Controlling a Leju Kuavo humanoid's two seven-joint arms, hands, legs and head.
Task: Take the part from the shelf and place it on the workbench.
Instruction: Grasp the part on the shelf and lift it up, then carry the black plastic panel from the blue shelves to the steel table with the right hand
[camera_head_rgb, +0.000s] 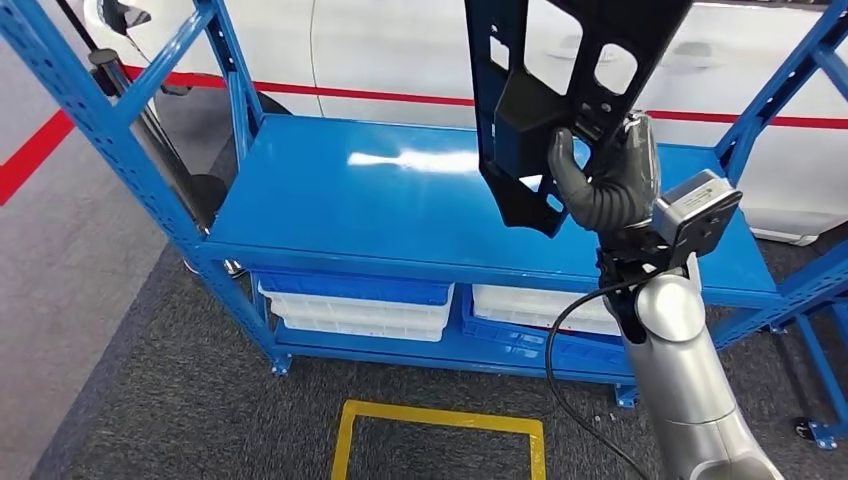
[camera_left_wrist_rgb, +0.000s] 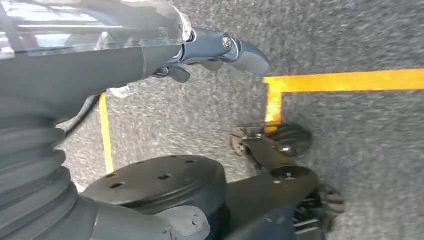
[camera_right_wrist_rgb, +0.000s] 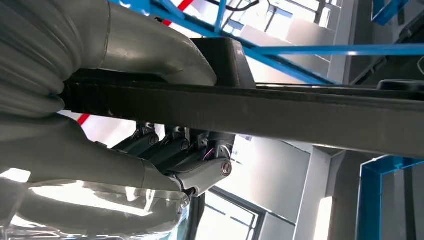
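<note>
Head view records the right robot hand (camera_head_rgb: 605, 180) clasped around the lower end of the black part (camera_head_rgb: 560, 90), held clear above the blue shelf (camera_head_rgb: 400, 215); its long axis runs upward from the grip. The left robot hand (camera_left_wrist_rgb: 220, 50) hangs idle (grasp indeterminate).
</note>
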